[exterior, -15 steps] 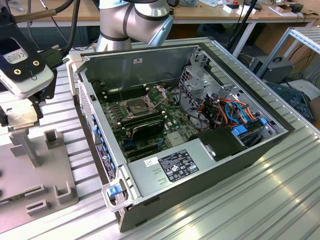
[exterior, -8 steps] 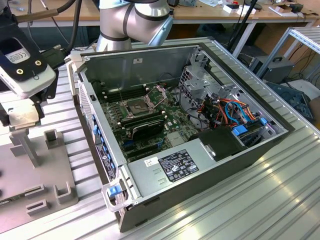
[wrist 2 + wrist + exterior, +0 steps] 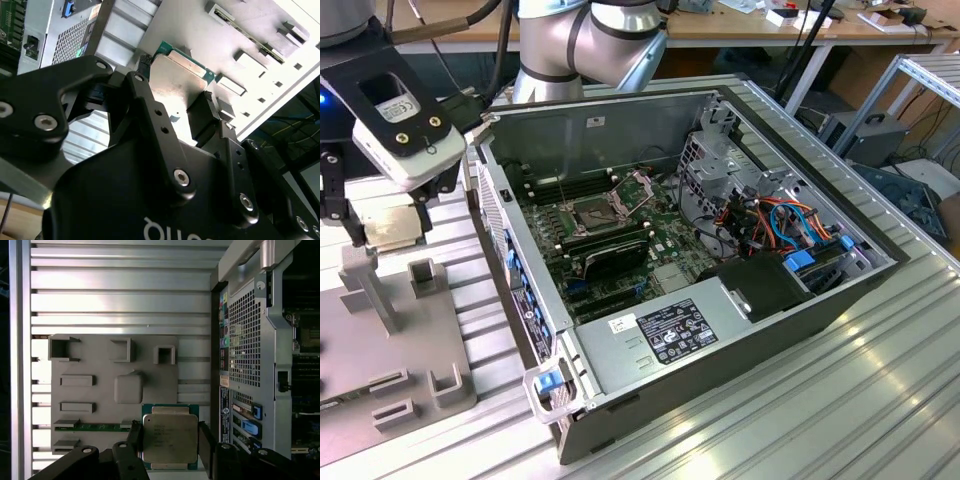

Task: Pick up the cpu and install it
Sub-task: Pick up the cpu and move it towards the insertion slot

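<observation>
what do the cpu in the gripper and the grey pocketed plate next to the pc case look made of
The small square cpu: metal lid, by its dull silver-grey sheen, on a green circuit-board base. The flat grey pocketed plate: matte, even grey, moulded blocks; probably plastic, though painted metal is possible.

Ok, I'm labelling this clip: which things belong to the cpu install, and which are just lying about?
Job in hand: cpu, gripped in the tool; socket on the motherboard.
Lying about: memory stick in the grey tray; power supply; orange cables.
</observation>
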Action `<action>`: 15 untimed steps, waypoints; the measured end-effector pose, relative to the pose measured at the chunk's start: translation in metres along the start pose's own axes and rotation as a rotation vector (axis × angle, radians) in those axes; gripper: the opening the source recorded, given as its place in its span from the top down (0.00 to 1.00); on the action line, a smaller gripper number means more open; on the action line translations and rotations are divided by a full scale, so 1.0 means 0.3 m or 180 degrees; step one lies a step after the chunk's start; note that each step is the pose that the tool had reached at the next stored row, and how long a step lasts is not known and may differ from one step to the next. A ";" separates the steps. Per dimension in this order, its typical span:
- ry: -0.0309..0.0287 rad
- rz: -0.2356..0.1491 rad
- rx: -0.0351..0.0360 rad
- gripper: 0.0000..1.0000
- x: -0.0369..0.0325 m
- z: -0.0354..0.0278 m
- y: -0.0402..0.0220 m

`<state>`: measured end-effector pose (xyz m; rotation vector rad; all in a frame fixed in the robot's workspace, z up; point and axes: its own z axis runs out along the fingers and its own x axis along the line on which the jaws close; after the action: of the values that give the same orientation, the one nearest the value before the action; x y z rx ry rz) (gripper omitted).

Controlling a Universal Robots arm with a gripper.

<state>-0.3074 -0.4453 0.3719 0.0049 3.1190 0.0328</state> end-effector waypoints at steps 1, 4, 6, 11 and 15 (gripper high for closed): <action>0.0000 0.0000 0.0000 0.45 -0.007 0.000 0.000; 0.0000 0.0000 0.0000 0.45 -0.043 0.001 0.000; 0.0000 0.0000 0.0000 0.45 -0.060 0.002 0.000; 0.0000 0.0000 0.0000 0.45 -0.097 0.003 0.000; 0.0000 0.0000 0.0000 0.45 -0.098 0.003 0.000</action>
<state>-0.2780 -0.4453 0.3718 0.0049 3.1190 0.0327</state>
